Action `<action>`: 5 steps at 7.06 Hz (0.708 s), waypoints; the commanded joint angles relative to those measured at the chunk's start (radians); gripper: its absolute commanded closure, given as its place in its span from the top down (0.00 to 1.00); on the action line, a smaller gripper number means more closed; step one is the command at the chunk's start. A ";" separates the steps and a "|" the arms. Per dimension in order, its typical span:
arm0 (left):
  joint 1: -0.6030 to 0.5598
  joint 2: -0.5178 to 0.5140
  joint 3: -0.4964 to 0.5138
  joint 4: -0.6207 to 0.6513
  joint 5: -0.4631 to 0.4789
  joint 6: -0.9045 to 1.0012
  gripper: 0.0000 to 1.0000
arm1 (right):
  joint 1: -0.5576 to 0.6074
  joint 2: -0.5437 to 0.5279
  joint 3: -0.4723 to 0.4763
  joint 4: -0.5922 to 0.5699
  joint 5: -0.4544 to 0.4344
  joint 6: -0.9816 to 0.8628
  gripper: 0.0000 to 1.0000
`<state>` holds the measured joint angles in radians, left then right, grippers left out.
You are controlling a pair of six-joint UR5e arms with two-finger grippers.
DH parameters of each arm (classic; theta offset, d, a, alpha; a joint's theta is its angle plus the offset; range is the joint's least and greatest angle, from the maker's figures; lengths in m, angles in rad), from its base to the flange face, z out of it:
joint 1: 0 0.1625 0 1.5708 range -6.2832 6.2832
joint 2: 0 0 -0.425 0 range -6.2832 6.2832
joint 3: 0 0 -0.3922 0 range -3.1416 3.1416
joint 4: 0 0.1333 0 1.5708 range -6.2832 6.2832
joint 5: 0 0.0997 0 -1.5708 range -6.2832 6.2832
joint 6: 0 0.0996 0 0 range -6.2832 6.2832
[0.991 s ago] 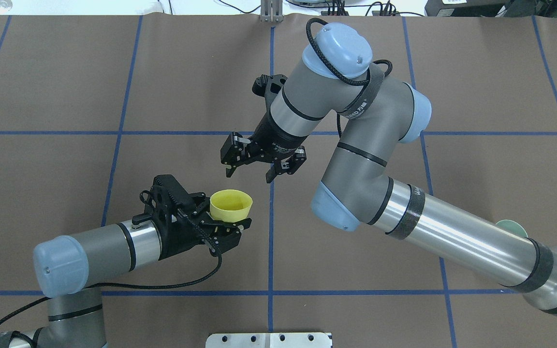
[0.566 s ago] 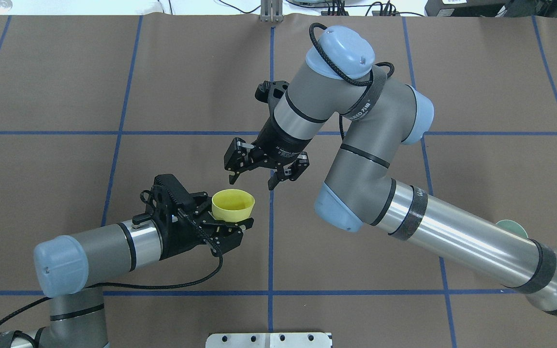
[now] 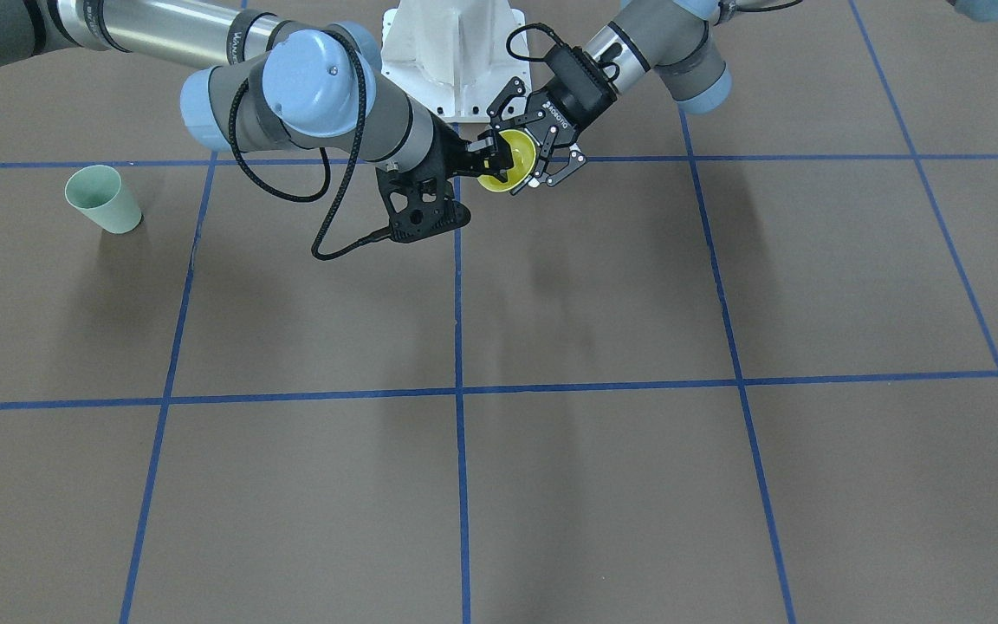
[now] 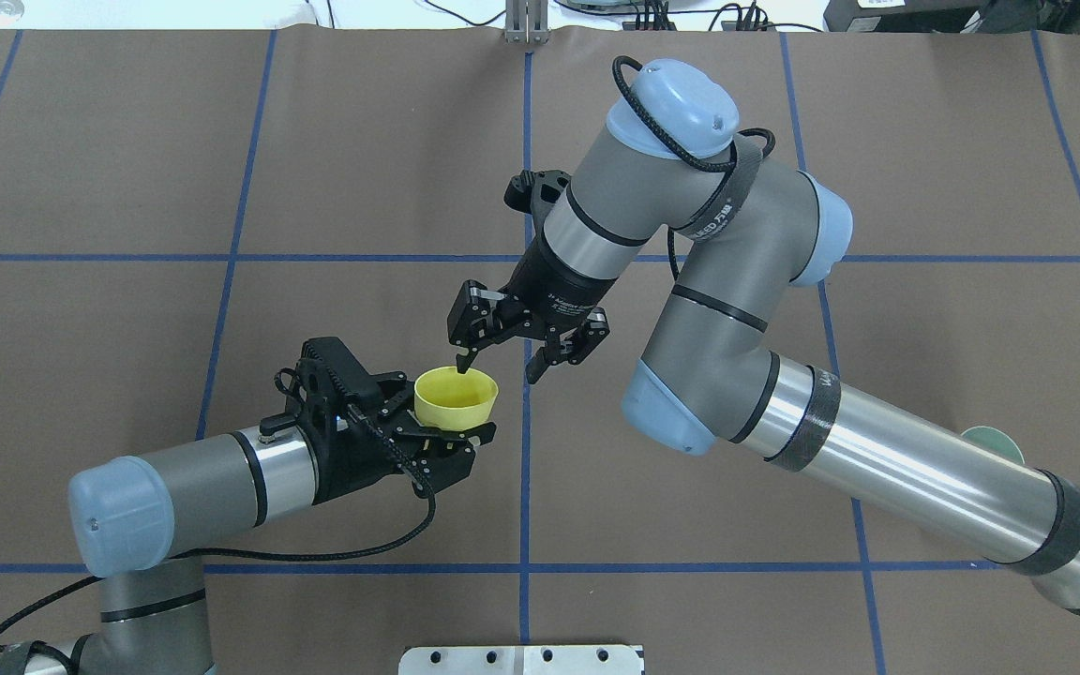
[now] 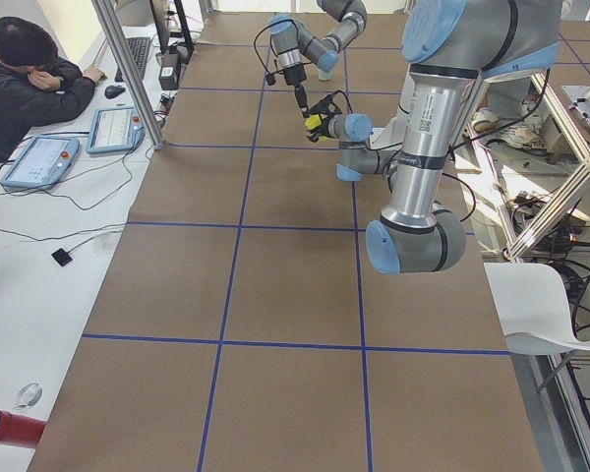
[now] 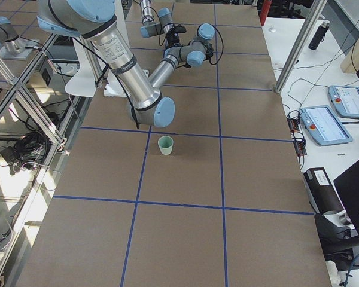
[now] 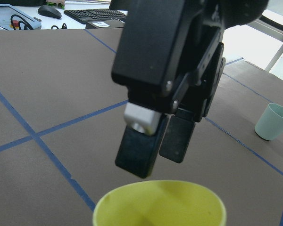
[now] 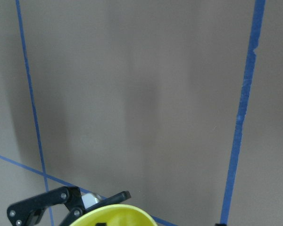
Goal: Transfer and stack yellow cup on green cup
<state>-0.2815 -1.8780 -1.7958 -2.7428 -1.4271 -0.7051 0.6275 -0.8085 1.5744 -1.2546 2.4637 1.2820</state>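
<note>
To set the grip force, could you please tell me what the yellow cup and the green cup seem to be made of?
The yellow cup looks like thin plastic: even colour, smooth walls, slim rim, faint sheen. The green cup is probably the same plastic, matte and plain; it is too small to be sure.

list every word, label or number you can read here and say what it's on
"ROBOTIQ": small white print on the body of the left gripper, front-facing view.
"EED", then characters too blurred to read: white print on the black strap around the right arm.
White label behind the right gripper: too small to read.
Yellow cup and green cup: no print.
</note>
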 commanded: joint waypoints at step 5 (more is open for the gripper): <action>0.001 -0.004 0.003 0.000 0.001 -0.004 0.00 | -0.032 -0.024 0.021 0.004 0.003 0.000 0.68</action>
<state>-0.2814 -1.8821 -1.7938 -2.7428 -1.4266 -0.7075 0.6047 -0.8302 1.5899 -1.2513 2.4659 1.2819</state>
